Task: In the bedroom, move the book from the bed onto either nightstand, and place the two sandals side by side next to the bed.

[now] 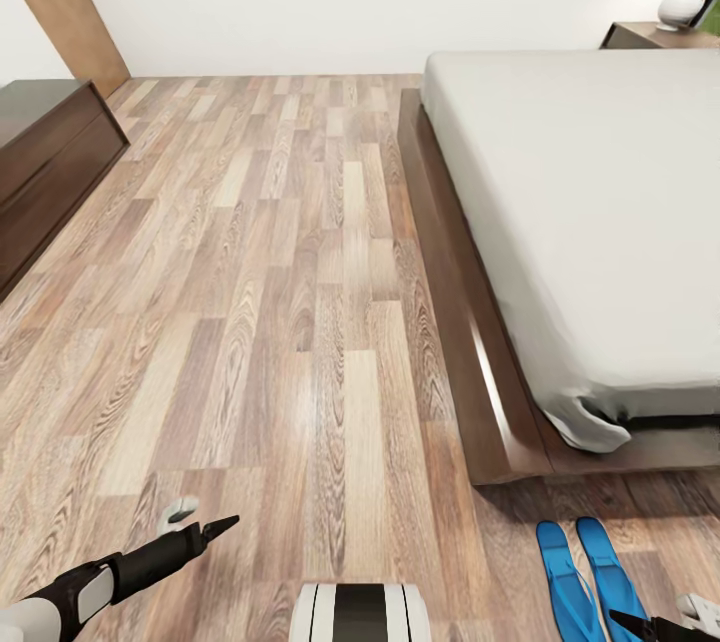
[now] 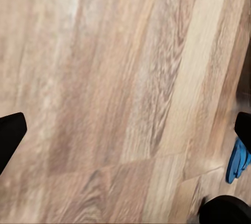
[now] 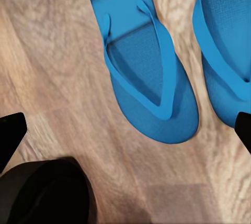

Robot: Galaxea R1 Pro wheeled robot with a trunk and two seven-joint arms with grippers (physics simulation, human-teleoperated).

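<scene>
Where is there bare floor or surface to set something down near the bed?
The wood floor between the dresser and the bed frame is bare, and the mattress top is bare too. It is crowded at the bed's foot corner, where the two sandals lie side by side under the right gripper.

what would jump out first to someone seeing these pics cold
The two sandals, bright blue and side by side on the wood floor by the foot corner of the bed, close to the right gripper. Then the bed's big pale mattress at right.
</scene>
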